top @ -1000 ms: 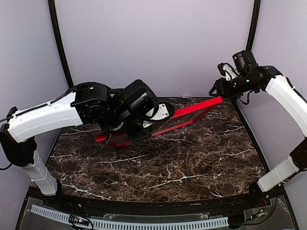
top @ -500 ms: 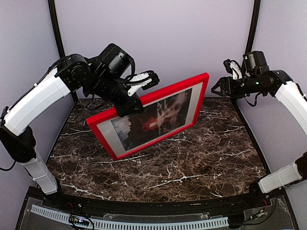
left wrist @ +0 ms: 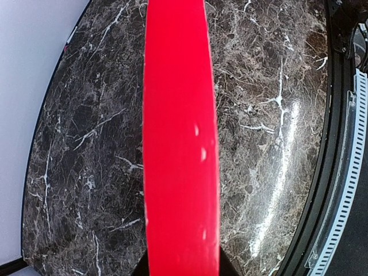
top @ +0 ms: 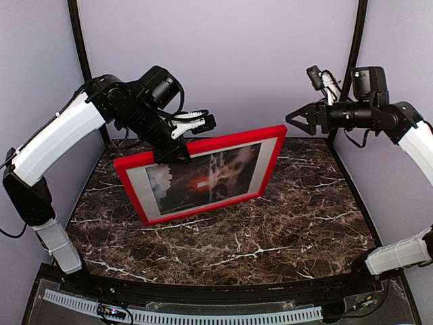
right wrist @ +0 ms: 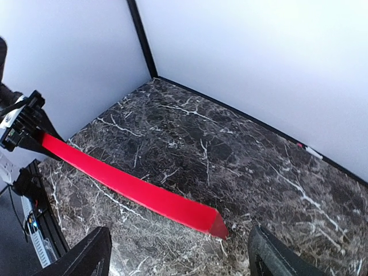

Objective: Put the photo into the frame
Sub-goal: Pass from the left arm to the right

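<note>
The red frame (top: 233,139) stands tilted on its lower edge on the marble table, its front facing the camera. The photo (top: 203,181), dark with a red glow and a white border, sits inside it. My left gripper (top: 174,150) is shut on the frame's top edge near the left corner. In the left wrist view the red edge (left wrist: 178,144) runs up from between the jaws of that gripper (left wrist: 183,270). My right gripper (top: 298,120) is open and empty, in the air right of the frame's top right corner. The right wrist view shows the frame's edge (right wrist: 132,187) beyond that gripper (right wrist: 179,247).
The dark marble table (top: 270,230) is bounded by pale walls at the back and sides, with black corner posts (top: 355,40). A black rim and a white slotted rail (top: 203,315) run along the near edge.
My left arm has raised the frame from nearly flat to standing, front towards the camera, then shifted it slightly left. My right gripper has moved up and stands apart from the frame's corner.
</note>
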Controlling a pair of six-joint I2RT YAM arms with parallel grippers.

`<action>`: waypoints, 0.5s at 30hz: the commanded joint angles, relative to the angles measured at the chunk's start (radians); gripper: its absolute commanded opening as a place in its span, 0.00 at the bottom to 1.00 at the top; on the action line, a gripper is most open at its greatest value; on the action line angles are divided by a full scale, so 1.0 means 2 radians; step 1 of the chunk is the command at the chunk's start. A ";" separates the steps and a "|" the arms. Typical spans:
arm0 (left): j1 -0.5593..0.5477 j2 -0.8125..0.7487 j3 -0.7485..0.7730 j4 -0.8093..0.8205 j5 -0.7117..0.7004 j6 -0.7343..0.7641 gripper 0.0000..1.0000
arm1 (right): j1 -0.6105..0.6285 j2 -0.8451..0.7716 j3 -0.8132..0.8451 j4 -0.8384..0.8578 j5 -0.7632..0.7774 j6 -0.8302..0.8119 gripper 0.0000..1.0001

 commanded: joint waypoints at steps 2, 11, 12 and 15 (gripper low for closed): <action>0.005 -0.017 0.049 0.043 0.024 0.065 0.00 | 0.058 0.065 0.089 -0.054 0.014 -0.122 0.83; 0.019 -0.002 0.054 0.040 0.056 0.085 0.00 | 0.131 0.151 0.200 -0.149 0.038 -0.208 0.84; 0.021 0.001 0.054 0.039 0.058 0.085 0.00 | 0.137 0.159 0.208 -0.158 0.042 -0.212 0.84; 0.024 0.004 0.056 0.039 0.065 0.086 0.00 | 0.154 0.183 0.225 -0.180 0.049 -0.222 0.84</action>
